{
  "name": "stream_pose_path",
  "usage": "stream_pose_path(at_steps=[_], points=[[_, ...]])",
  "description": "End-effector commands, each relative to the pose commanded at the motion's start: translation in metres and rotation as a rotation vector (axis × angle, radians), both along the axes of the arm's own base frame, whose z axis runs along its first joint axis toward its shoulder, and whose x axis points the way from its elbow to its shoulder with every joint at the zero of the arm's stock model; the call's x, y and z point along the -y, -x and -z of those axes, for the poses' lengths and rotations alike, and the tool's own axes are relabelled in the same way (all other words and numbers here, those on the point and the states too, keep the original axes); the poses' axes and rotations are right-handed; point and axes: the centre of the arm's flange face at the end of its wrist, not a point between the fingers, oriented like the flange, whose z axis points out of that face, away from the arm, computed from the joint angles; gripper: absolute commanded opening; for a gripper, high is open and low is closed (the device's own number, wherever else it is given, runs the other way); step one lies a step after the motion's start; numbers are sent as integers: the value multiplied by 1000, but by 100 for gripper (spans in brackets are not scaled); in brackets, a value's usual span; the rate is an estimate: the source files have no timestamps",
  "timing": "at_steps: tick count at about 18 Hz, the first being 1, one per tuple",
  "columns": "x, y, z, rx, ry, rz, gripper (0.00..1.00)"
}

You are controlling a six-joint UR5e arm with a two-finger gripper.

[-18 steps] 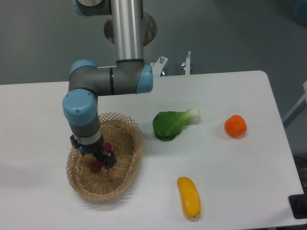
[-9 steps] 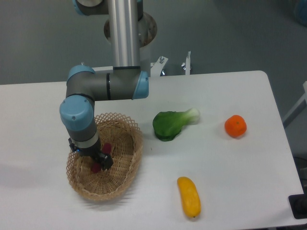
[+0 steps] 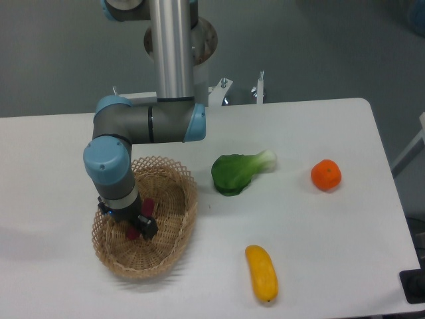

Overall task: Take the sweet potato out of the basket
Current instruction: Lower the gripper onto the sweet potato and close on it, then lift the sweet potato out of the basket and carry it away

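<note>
**Gripper down in the basket at the sweet potato**

Over the left part of the white table point(image 3: 312, 126) we see the arm point(image 3: 143, 123) bent down from its grey upright column, its wrist pointing into the basket point(image 3: 179, 216). We find the gripper point(image 3: 141, 222) low inside the basket, with its dark fingers point(image 3: 149, 227) at the sweet potato point(image 3: 147, 206). Only two small magenta patches of the tuber show, one just above the fingers and one just below and left of them; the rest is hidden by the gripper. We read the fingers as set on either side of the sweet potato, but we cannot tell whether they are pressed onto it or stand slightly off it, since the wrist covers most of the jaw. We also cannot tell whether the tuber lies on the woven floor or is raised from it.

We see the basket resting on the table near its front-left side, tan and oval, with an open lattice rim. Right of it, apart from its rim, lies a green leafy vegetable point(image 3: 236, 173) with a pale stalk pointing up and right. Further right, well apart, sits a round orange fruit point(image 3: 326, 175). Near the front edge, between basket and orange, lies a yellow oblong fruit point(image 3: 261, 273), its length running roughly front to back
</note>
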Motion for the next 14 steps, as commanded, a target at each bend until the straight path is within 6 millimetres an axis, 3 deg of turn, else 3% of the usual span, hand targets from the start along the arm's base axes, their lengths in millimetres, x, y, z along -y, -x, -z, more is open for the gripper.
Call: stream_pose_path(at_steps=[3, 9, 12, 14], points=[[-1, 0, -2, -4, -5, 12, 30], [-4, 4, -19, -19, -33, 11, 25], [-3, 14, -52, -49, -71, 53, 25], [5, 39, -74, -72, -92, 61, 25]])
